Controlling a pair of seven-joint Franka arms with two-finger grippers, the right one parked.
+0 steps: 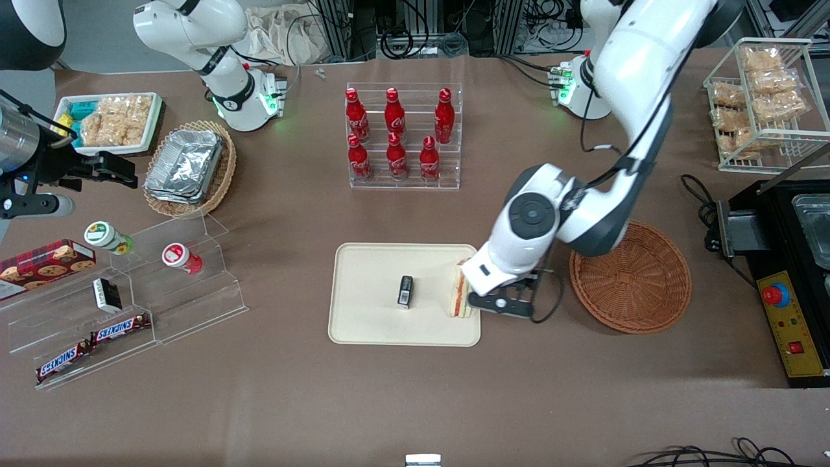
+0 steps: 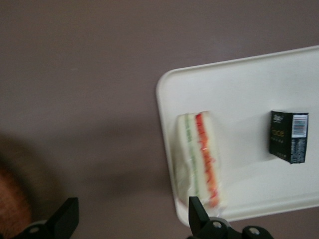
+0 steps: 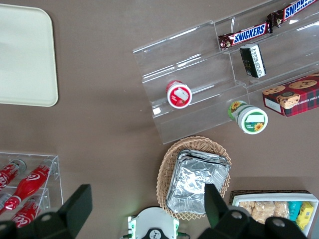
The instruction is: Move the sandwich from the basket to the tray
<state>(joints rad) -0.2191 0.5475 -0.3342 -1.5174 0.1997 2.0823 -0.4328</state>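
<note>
We see the sandwich (image 2: 201,160) lying at the tray's (image 1: 369,324) edge nearest the basket (image 1: 632,279); the gripper (image 2: 132,219) hovers above it, fingers spread, holding nothing.

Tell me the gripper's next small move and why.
Probably lift straight up and retreat. The sandwich already lies on the tray, at its edge nearest the basket, which is empty. The gripper hovers just above with its fingers spread wide, neither touching the sandwich, so it looks released.

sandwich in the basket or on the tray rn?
On the tray: the sandwich lies at its edge nearest the empty basket. The open tool hovers above it.
</note>
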